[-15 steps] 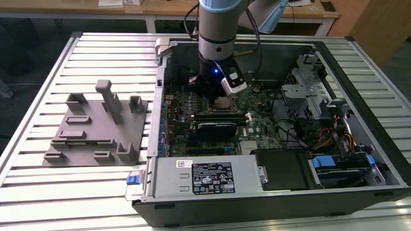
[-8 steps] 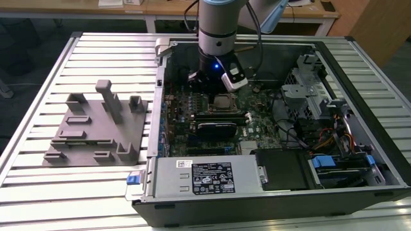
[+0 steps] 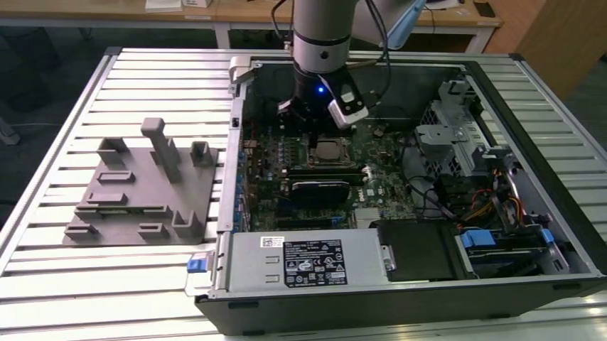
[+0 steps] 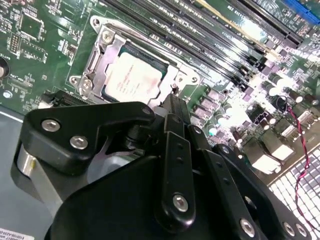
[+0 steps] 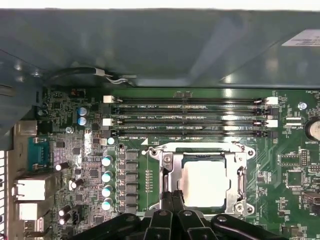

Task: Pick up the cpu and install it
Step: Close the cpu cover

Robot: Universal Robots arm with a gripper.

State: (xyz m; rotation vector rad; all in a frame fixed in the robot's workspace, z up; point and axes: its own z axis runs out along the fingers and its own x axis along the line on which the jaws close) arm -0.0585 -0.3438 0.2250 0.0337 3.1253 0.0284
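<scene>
The cpu, a small square chip with a silvery-white top, lies flat inside the metal socket frame on the green motherboard. In both wrist views the cpu sits free, with nothing gripping it. My gripper hangs just above the board at the socket's edge. Its black fingers are pressed together with nothing between them, and the tips sit right beside the chip, over the frame's rim.
Memory slots run along one side of the socket, and a row of capacitors stands on another. The open computer case holds a power supply and a drive cage. A grey fixture block lies at the exterior view's left.
</scene>
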